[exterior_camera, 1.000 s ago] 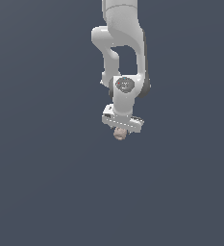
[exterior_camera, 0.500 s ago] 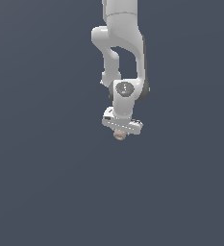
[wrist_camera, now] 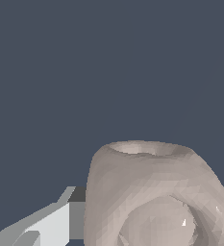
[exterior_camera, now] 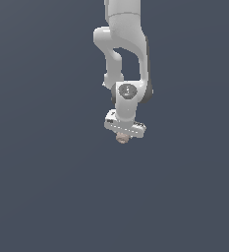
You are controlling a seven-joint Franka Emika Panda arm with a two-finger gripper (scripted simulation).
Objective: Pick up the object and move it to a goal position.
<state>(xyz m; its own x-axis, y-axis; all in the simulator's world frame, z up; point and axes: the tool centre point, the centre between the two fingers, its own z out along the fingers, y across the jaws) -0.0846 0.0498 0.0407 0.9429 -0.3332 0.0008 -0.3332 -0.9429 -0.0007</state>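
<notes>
In the exterior view the white Panda arm (exterior_camera: 123,44) comes down from twelve o'clock and ends in the hand (exterior_camera: 123,137), just above the frame's centre. The hand's crossbar sits tilted, its end toward the exterior view's right lower than the other. The object (exterior_camera: 121,139), a small tan-pink lump, peeks out directly under the hand at six o'clock of the crossbar, touching it. Most of the lump is hidden behind the hand there.

In the wrist view the object (wrist_camera: 152,194) fills the region from about five to six o'clock: a rounded beige body with a hollow rim on its upper side and a smooth bulge lower down. A pale grey finger (wrist_camera: 46,226) lies against it at about seven o'clock. The hand appears to be pinching the object. Behind everything is plain dark blue-grey ground (exterior_camera: 42,187), and whether the lump touches it cannot be told.
</notes>
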